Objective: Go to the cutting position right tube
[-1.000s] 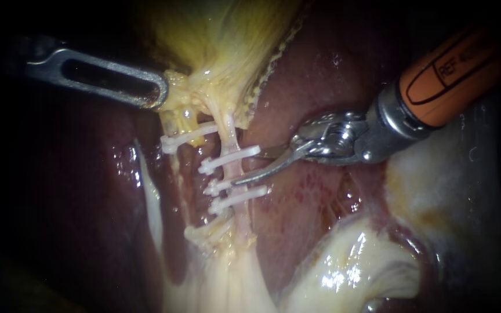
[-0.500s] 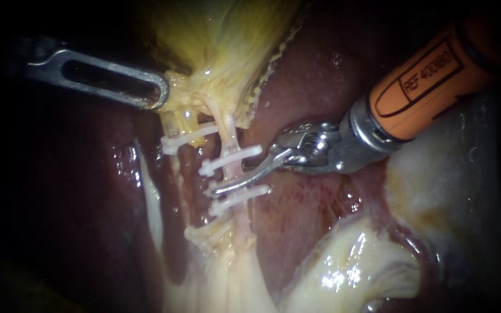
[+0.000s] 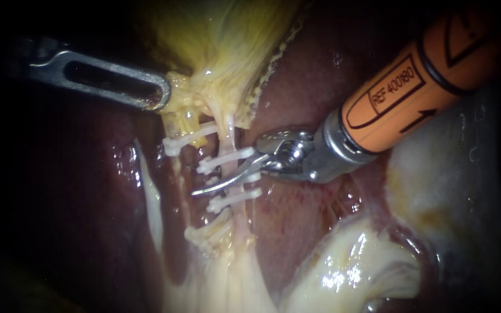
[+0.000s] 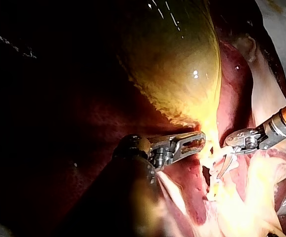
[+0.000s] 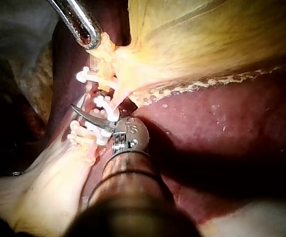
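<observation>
steel r instrument (image 3: 230, 168) jaws gape astride right tube (image 3: 228, 136); l instrument (image 3: 160, 95) jaws grip gallbladder (image 3: 221, 40).

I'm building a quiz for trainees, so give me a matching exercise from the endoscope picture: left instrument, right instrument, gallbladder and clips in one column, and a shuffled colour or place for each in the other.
Column one:
1. left instrument
2. right instrument
3. gallbladder
4. clips

Column two:
A. white, lying across the tube
B. orange shaft, open jaws at the tube between clips
C. yellowish, above the clips
D. slotted metal tip at the gallbladder's lower end

Pairs: 1-D, 2-B, 3-C, 4-A.
</observation>
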`<state>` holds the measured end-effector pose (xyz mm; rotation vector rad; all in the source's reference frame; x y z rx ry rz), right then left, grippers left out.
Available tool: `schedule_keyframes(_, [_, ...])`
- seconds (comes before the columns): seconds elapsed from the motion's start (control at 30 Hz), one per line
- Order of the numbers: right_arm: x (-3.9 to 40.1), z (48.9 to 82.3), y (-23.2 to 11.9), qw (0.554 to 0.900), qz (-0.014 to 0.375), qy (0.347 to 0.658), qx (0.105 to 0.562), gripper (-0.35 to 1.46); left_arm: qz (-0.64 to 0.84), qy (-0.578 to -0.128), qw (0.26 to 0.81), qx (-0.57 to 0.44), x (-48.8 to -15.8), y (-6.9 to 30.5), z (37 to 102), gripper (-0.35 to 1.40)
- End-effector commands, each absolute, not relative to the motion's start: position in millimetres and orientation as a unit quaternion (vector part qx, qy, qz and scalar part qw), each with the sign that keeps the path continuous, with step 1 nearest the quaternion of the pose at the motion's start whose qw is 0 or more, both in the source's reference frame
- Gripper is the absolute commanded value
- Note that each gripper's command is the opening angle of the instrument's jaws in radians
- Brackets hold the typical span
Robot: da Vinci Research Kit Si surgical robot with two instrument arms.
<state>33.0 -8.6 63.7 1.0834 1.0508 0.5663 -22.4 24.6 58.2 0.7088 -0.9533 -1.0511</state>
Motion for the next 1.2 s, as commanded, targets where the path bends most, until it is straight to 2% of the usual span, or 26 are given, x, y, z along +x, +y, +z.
schedule_keyframes(0.03, [33.1,63.7,-8.6,0.688,0.254,0.475,0.486,1.18,-0.472,-0.428,0.702,0.318,-22.4,24.6,58.2,-0.35])
schedule_keyframes(0.23, [33.4,63.5,-8.8,0.665,0.255,0.499,0.493,1.17,-0.472,-0.428,0.702,0.318,-22.4,24.7,58.2,-0.35])
schedule_keyframes(0.37, [33.4,62.1,-9.2,0.648,0.248,0.514,0.505,1.17,-0.472,-0.428,0.702,0.318,-22.4,24.7,58.2,-0.35])
schedule_keyframes(0.6, [33.6,59.2,-9.3,0.619,0.223,0.531,0.535,1.0,-0.472,-0.428,0.702,0.318,-22.3,24.7,58.2,-0.35])
schedule_keyframes(0.7, [33.6,59.1,-9.2,0.617,0.213,0.529,0.542,0.96,-0.472,-0.428,0.702,0.318,-22.3,24.7,58.2,-0.35])
schedule_keyframes(1.2, [33.5,59.4,-8.9,0.617,0.217,0.531,0.538,1.01,-0.472,-0.428,0.702,0.319,-22.3,24.7,58.2,-0.35])
